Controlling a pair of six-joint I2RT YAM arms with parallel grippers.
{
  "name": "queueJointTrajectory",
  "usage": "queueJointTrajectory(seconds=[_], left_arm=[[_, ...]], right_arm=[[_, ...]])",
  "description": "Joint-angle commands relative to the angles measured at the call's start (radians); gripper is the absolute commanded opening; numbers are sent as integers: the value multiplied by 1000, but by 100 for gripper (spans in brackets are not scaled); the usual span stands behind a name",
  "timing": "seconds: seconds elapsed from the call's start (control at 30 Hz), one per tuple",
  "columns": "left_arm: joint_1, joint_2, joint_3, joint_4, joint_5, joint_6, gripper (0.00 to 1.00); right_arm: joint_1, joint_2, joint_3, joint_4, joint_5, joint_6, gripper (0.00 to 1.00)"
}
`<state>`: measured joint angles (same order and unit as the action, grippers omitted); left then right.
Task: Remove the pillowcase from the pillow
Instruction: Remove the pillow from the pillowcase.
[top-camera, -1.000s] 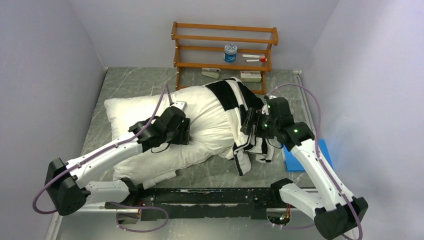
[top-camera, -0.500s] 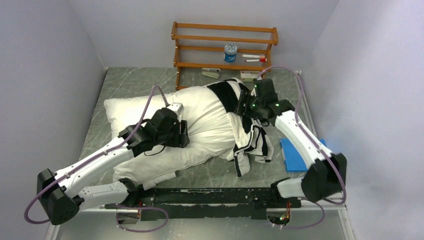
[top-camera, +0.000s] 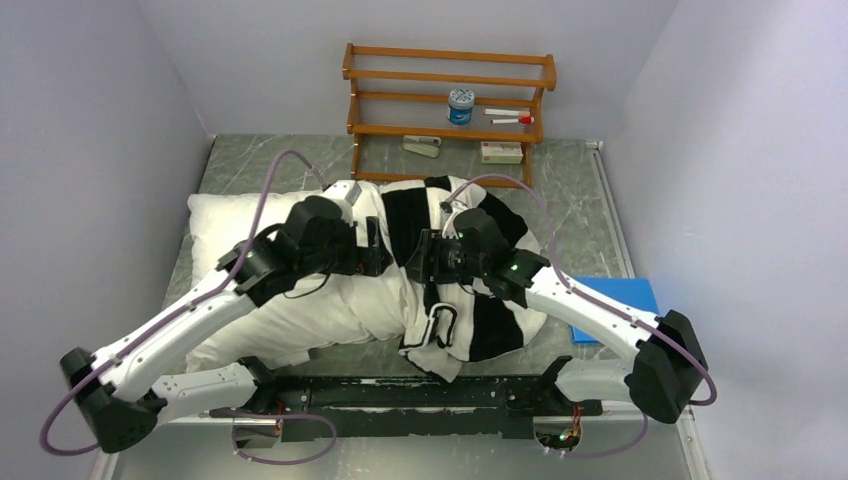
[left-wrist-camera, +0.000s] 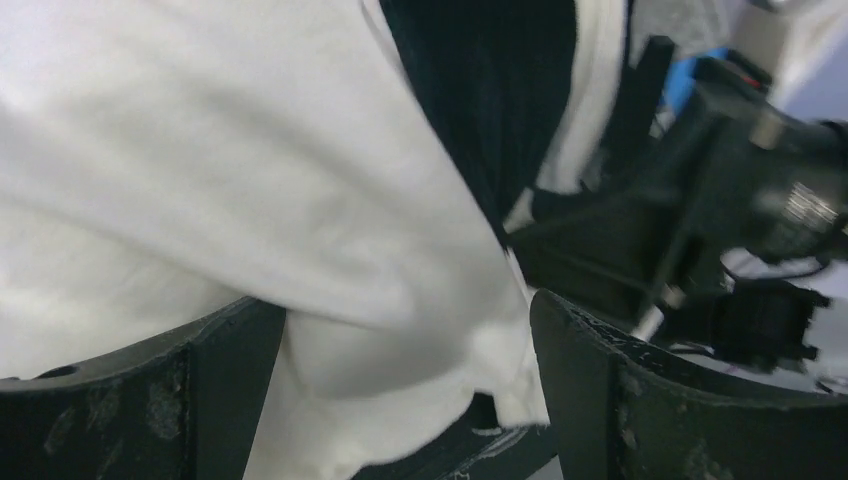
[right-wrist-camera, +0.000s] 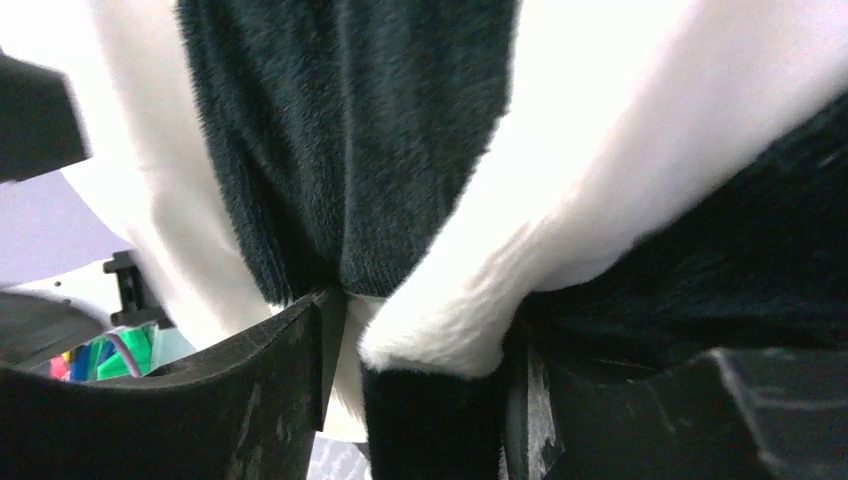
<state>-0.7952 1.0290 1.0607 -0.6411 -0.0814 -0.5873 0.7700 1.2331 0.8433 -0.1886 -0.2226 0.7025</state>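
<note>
The pillow (top-camera: 285, 315) lies across the tabletop (top-camera: 260, 160) with its left half bare and white. The pillowcase (top-camera: 492, 328) still covers its right half, bunched in thick folds. A striped hem droops off the pillow's near right corner.

The left claw (left-wrist-camera: 400, 312) sits over the pillow's middle, right at the edge of the case. Its fingers are spread wide, and white pillow cloth bulges loosely between them with nothing pinched. The right claw (right-wrist-camera: 415, 320) is just right of it, also at the pillow's middle. It is partly open around a thick fold of the case, and black and white plush fills the gap between its fingers.

This looks like the peeling step, roughly half done, with the right claw set to drag the case off the pillow's right end. The next move calls for an anchor. The left claw should clamp or press the bare pillow, keeping clear of the case's edge, while the right pulls away from it in a long stroke. Without that hold, the pillow would likely slide along with its cover.
</note>
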Motion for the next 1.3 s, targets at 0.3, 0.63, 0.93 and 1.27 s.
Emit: queueJointTrajectory(seconds=[0.3, 0.63, 0.93, 1.27], left_arm=[[8, 128, -197, -101, -175, -128, 77], [8, 89, -255, -116, -159, -125, 73], [9, 76, -300, -94, -187, -138, 65], [56, 125, -317, -125, -218, -140, 53]], right_arm=[[-203, -257, 142, -505, 396, -81, 88], [-455, -92, 27, -222, -258, -139, 88], [-600, -115, 159, -389, 329, -139, 0], [-896, -131, 330, -404, 338, -207, 0]])
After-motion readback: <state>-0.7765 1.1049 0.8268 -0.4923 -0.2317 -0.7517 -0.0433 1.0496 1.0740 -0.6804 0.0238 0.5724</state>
